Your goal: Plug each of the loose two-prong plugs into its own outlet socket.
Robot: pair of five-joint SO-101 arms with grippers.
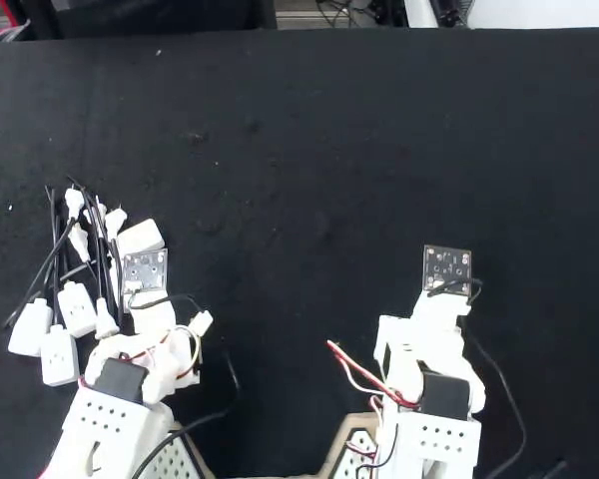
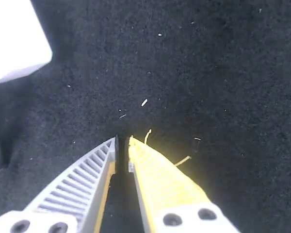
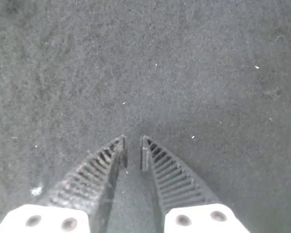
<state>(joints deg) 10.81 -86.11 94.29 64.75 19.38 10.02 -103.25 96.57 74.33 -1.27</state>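
White plugs [image 1: 76, 203] and white socket blocks [image 1: 60, 354] lie bunched with their black cords [image 1: 55, 235] on the left part of the black cloth-covered table [image 1: 339, 140] in the high view. The small plugs sit at the far end of the bunch and the larger blocks nearer the arms. The cords cross one another between them, so I cannot tell which cord runs to which piece, nor whether any plug is seated in a socket. A tilted block [image 1: 140, 238] lies at the bunch's right edge, just beyond the wrist of the left arm [image 1: 120, 394], which stands close beside the heap. In the left wrist view the left gripper [image 2: 122, 141] points over bare cloth flecked with pale lint. Its white finger [image 2: 82, 179] and yellow finger [image 2: 160, 179] are drawn almost together, only a thin slit between the tips, and they hold nothing. A white block [image 2: 14, 39] shows ahead and off to one side of those tips, apart from them. The right arm [image 1: 429, 394] stands well apart from the bunch, on the table's right half, with bare cloth around it. In the right wrist view the right gripper [image 3: 132, 144] hangs over plain dark cloth, its dark ribbed fingers [image 3: 94, 174] narrowed to a slim gap at the tips, and nothing is gripped.
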